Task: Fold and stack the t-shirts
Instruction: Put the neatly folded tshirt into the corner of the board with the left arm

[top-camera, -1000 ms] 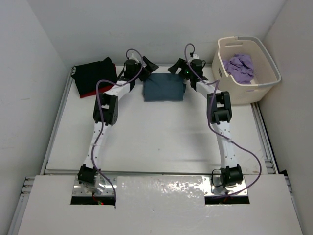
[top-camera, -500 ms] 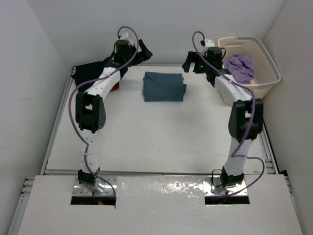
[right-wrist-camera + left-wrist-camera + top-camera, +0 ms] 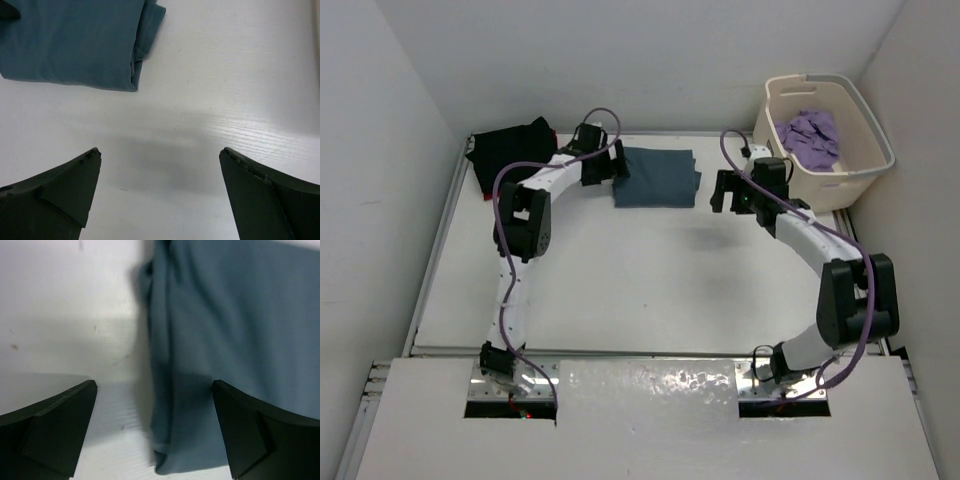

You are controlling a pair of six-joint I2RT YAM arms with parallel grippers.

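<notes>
A folded slate blue-grey t-shirt (image 3: pixel 656 177) lies flat at the back middle of the table. A black t-shirt (image 3: pixel 508 146) sits in the back left corner. A crumpled lavender t-shirt (image 3: pixel 812 134) lies inside the cream tub (image 3: pixel 866 168). My left gripper (image 3: pixel 616 168) is open and low at the blue-grey shirt's left edge. In the left wrist view the left gripper (image 3: pixel 154 386) straddles that edge of the blue-grey shirt (image 3: pixel 230 315), one finger over cloth, the other over bare table. My right gripper (image 3: pixel 724 190) is open just right of the shirt. The right wrist view shows the right gripper (image 3: pixel 160 151) over bare table, with the blue-grey shirt (image 3: pixel 75 40) ahead to its left.
The tub stands at the back right corner, close behind the right arm. White walls close in the table on the left, back and right. A metal rail (image 3: pixel 438 240) runs along the table's left side.
The left arm came down and the right arm rose from poses at the back. The left gripper dropped to the blue-grey shirt's left edge; the right gripper swung forward and stopped right of the shirt. Both stayed open.
</notes>
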